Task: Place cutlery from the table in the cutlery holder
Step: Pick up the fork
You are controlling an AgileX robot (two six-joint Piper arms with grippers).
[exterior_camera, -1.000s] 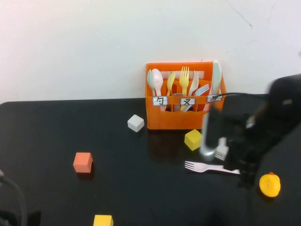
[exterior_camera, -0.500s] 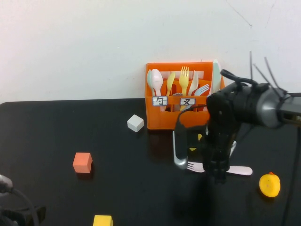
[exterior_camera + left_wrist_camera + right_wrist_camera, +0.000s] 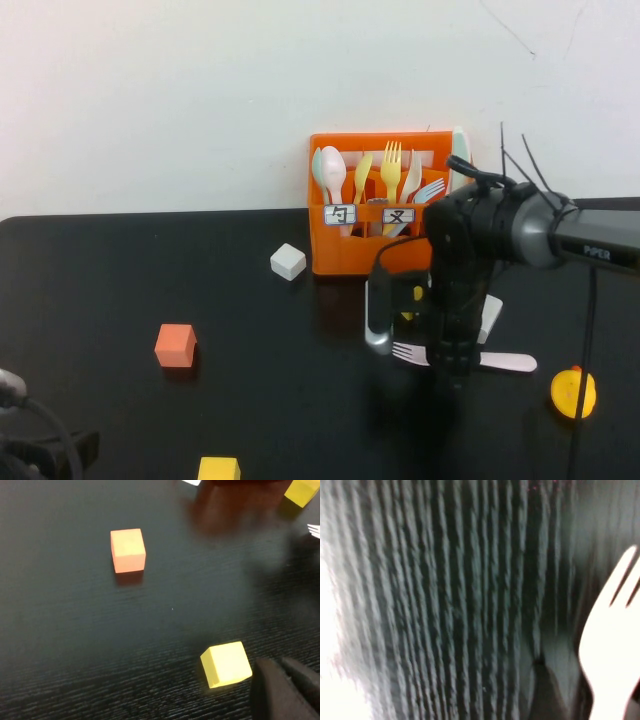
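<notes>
While the right tool (image 3: 447, 372) hovers, the fork (image 3: 500, 361) lies crosswise, tines leftward

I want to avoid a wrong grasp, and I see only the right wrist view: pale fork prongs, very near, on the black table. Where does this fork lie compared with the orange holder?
Observer: The fork lies flat on the table, on the robot's side of the cutlery holder and apart from it, prongs toward the robot's left.
Operator: Where is the right tool?
Observer: The right tool points down over the fork's middle.
Operator: And the left tool?
Observer: The left tool is shut, at the table's near left, beside a yellow cube.
</notes>
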